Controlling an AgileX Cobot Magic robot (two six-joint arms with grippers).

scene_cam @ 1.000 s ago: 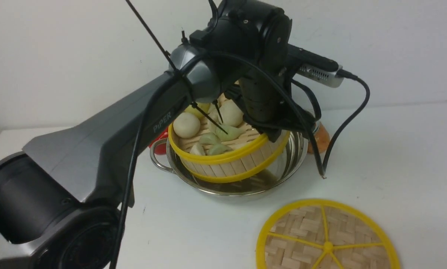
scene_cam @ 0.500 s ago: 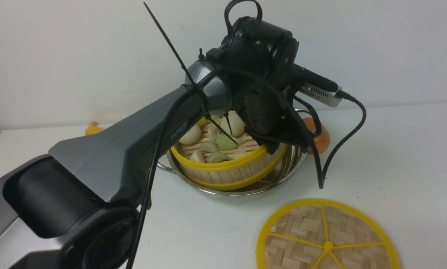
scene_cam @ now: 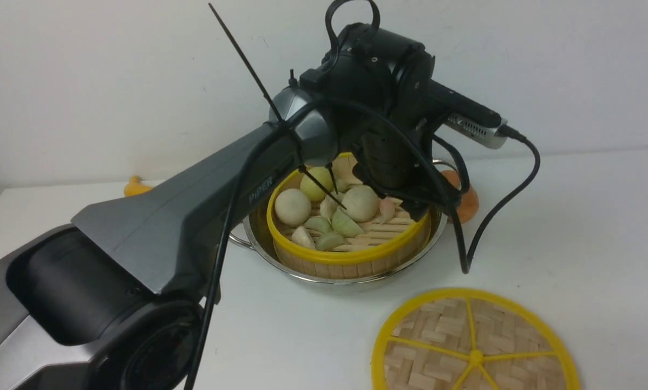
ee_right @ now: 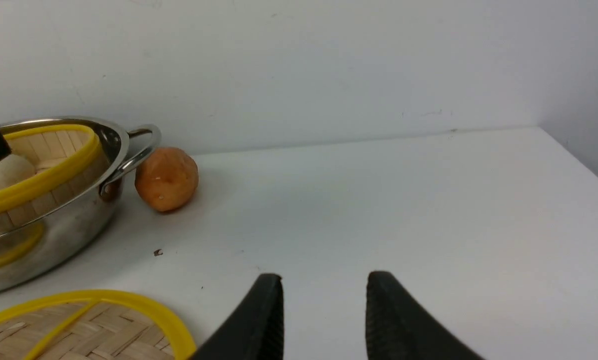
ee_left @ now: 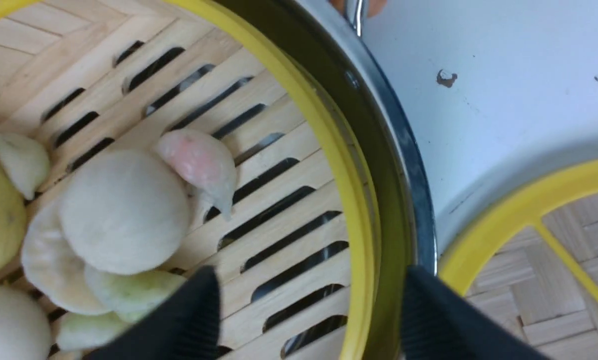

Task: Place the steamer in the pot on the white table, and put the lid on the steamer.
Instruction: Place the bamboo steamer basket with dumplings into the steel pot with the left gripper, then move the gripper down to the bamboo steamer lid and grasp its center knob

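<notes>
The steamer (scene_cam: 351,260), with pale buns and dumplings (scene_cam: 359,203), sits level inside the steel pot (scene_cam: 253,233) on the white table (scene_cam: 573,227). My left gripper (scene_cam: 416,208) is open over the steamer's right side. In the left wrist view one fingertip (ee_left: 199,310) is inside the steamer and the other is outside, with the yellow rim (ee_left: 348,200) between them, untouched. The lid (scene_cam: 475,346) lies flat on the table in front of the pot, to the right. My right gripper (ee_right: 323,300) is open and empty, low over the table beside the lid (ee_right: 79,330).
An orange round object (scene_cam: 464,200) lies on the table behind the pot's right handle; it also shows in the right wrist view (ee_right: 166,178). A small yellow object (scene_cam: 135,187) lies at the back left. A white wall stands close behind the table.
The steamer was tilted and held above the pot; it has come down and now sits level in the pot. My left gripper has let go of its rim and opened.
</notes>
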